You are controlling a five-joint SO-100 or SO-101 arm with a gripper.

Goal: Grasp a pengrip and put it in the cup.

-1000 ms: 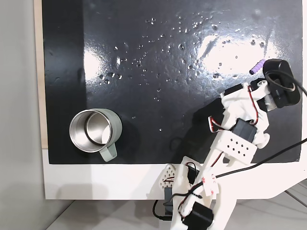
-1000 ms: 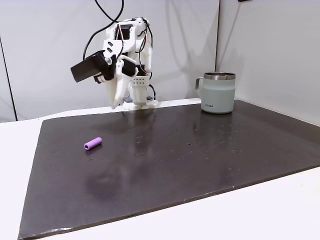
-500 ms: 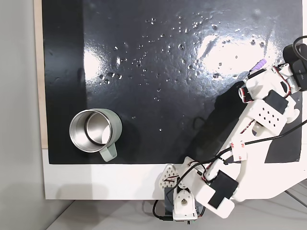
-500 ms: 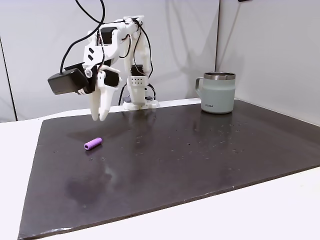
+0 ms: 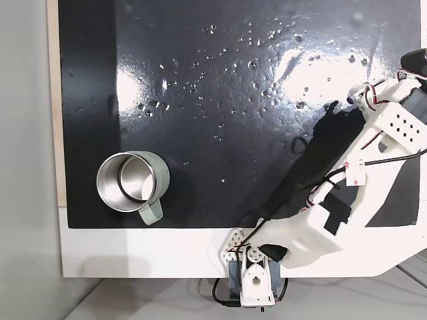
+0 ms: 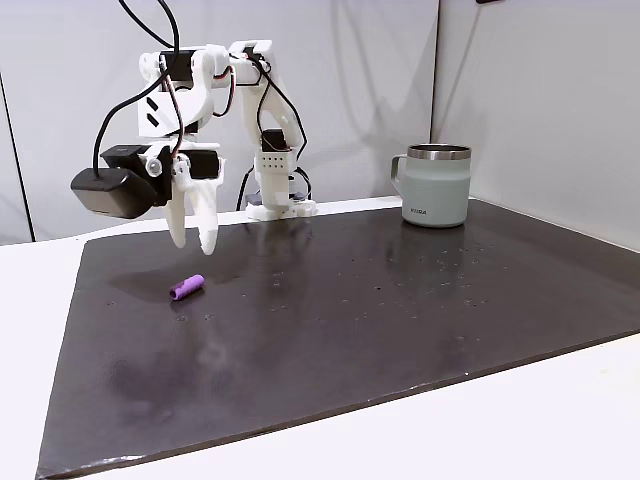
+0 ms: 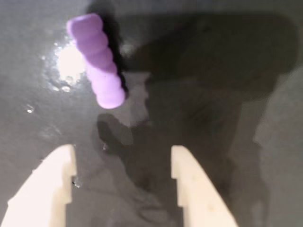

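Observation:
The pengrip (image 6: 186, 288) is a small light-purple ribbed cylinder lying on the black mat (image 6: 380, 320) near its left side in the side fixed view. My gripper (image 6: 194, 243) hangs just above and slightly behind it, pointing down, open and holding nothing. In the wrist view the pengrip (image 7: 97, 60) lies at the upper left, ahead of my gripper (image 7: 122, 151) and outside the gap between the two white fingers (image 7: 52, 184). The cup (image 5: 132, 181), a steel mug with a pale grey-green wall and handle, stands upright far from the gripper, at the mat's opposite side (image 6: 437, 186).
The white arm base (image 5: 257, 280) sits on the white table edge below the mat (image 5: 200, 100) in the top fixed view, and the arm crosses the mat's right side. Cables trail off the arm. A white wall (image 6: 520, 90) stands behind the cup.
The arm has swung out and lowered toward the pengrip; the gripper now hangs just over it. The pengrip and the cup have not moved.

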